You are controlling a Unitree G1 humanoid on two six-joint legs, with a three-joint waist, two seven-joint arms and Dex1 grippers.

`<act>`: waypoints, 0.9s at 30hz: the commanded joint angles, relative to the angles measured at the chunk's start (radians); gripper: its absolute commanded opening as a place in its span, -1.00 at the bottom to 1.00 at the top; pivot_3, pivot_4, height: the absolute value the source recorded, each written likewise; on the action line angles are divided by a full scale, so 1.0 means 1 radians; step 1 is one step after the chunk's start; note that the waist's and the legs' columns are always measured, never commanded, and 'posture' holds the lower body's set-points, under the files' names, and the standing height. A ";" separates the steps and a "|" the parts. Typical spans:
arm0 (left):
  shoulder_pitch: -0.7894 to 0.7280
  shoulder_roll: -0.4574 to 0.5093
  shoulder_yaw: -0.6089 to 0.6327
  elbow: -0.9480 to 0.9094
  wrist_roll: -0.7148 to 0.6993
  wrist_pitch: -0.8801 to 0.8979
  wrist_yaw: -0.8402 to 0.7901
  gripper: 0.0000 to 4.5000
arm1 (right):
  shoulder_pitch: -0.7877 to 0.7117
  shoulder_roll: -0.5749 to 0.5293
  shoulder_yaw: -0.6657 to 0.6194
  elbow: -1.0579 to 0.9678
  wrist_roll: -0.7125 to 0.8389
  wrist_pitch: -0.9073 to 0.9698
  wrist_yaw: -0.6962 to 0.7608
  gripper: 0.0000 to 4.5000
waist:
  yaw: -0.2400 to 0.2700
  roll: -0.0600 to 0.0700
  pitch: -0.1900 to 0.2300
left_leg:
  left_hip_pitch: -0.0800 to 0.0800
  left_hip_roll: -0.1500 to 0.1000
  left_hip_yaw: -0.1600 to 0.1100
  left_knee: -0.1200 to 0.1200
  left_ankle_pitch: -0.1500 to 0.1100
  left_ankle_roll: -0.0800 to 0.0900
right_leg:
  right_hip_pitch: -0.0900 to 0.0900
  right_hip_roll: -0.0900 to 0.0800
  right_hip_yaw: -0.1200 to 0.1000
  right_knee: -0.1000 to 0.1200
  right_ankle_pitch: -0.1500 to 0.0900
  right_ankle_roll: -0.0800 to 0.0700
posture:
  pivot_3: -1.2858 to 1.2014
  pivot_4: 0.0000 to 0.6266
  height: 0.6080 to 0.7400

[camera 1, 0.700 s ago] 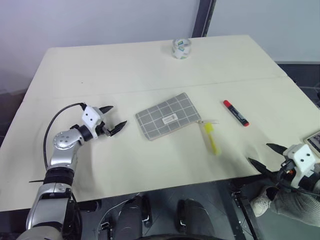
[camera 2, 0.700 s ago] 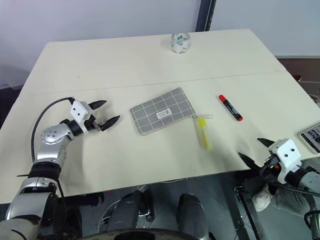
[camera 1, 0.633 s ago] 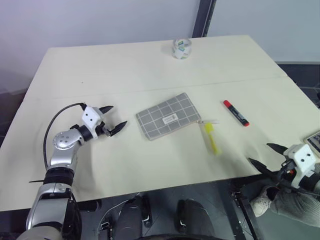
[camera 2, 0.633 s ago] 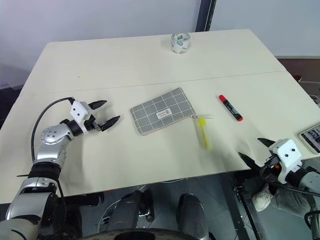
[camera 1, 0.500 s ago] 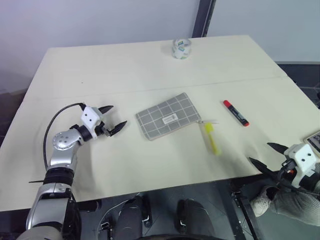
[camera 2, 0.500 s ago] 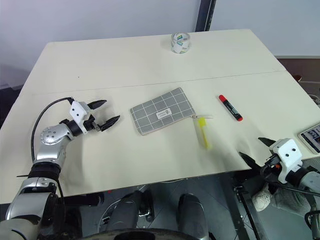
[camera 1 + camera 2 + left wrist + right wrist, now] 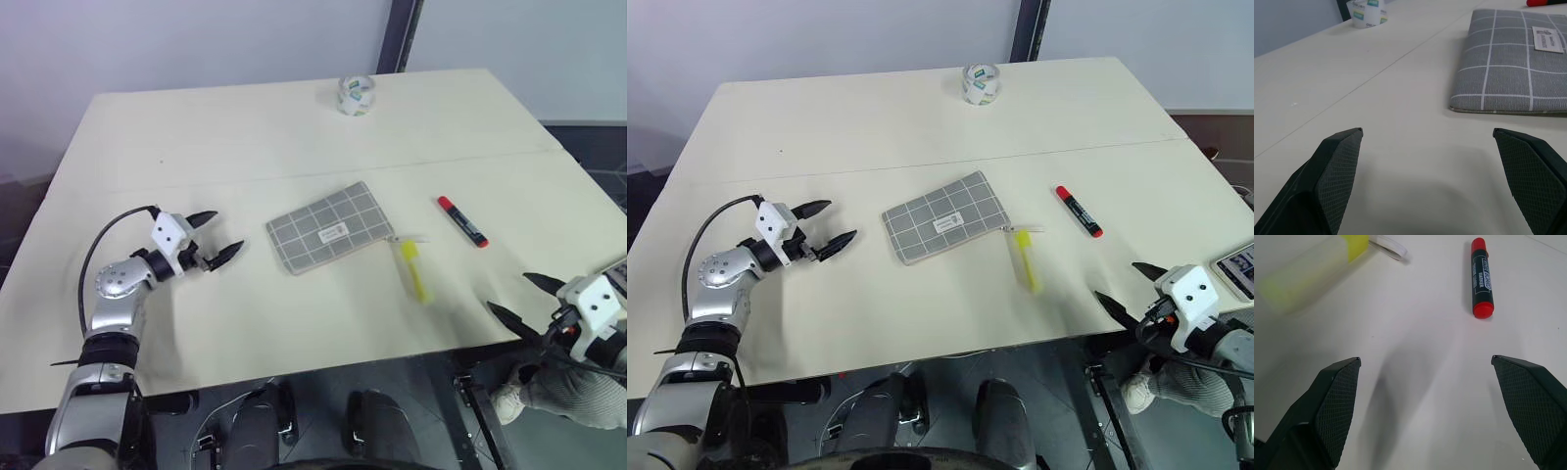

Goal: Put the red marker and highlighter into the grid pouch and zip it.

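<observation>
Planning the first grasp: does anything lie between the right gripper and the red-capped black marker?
Nothing visible does. Bare table separates the open right gripper from the red-capped black marker; the translucent yellow highlighter lies off to its left.

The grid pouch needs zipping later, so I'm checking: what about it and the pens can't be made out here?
- Grid pouch: zipper open or shut, too small in head views; left wrist view cuts its far end.
- Highlighter: blurred, cut by right wrist view's edge.
- Red marker: label print unreadable.

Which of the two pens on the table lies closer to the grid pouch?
The highlighter: the translucent yellow one lies just beside the grid pouch, near its zipper tab. The red marker lies farther right.
</observation>
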 commanded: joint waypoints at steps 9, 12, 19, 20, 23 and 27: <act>-0.027 -0.004 -0.015 -0.042 0.001 -0.153 -0.062 1.00 | -0.211 0.057 0.091 -0.057 0.056 0.090 -0.081 -0.98 | -0.005 0.000 0.000 | 0.000 0.000 0.000 0.000 0.000 0.000 | 0.000 0.000 0.000 0.000 0.000 0.000 | 0.03 -0.52 1.00; -0.052 -0.024 -0.037 -0.002 0.033 -0.175 -0.051 1.00 | -0.422 0.148 0.216 0.010 -0.003 0.085 -0.157 -0.98 | -0.011 0.000 0.000 | 0.000 0.002 0.000 0.001 0.001 -0.001 | -0.001 0.000 0.000 0.001 0.001 -0.002 | 0.03 -0.52 1.00; -0.070 -0.031 -0.127 0.019 0.132 -0.383 -0.087 1.00 | -0.740 0.325 0.449 0.293 -0.161 0.012 -0.232 -0.98 | -0.004 0.000 0.000 | -0.001 0.001 0.002 0.002 0.004 -0.004 | -0.003 0.001 -0.001 0.004 0.003 0.001 | 0.03 -0.52 1.00; -0.069 -0.033 -0.146 0.017 0.151 -0.428 -0.088 1.00 | -0.778 0.334 0.463 0.361 -0.184 0.001 -0.245 -0.98 | -0.003 0.000 0.000 | -0.002 0.000 0.003 0.002 0.004 -0.003 | -0.003 0.000 -0.001 0.004 0.003 0.001 | 0.03 -0.52 1.00; -0.075 -0.027 -0.189 0.027 0.201 -0.537 -0.080 1.00 | -0.857 0.348 0.494 0.503 -0.237 -0.028 -0.279 -0.98 | -0.001 0.000 0.000 | -0.003 0.000 0.003 0.004 0.002 -0.003 | -0.003 -0.001 -0.001 0.004 0.003 0.000 | 0.03 -0.52 1.00; -0.103 -0.018 -0.213 0.131 0.287 -0.641 -0.003 1.00 | -0.908 0.357 0.533 0.607 -0.290 -0.036 -0.300 -0.98 | -0.009 0.000 0.000 | -0.003 0.000 0.004 0.005 0.002 -0.003 | -0.004 -0.001 0.000 0.004 0.004 0.000 | 0.03 -0.52 1.00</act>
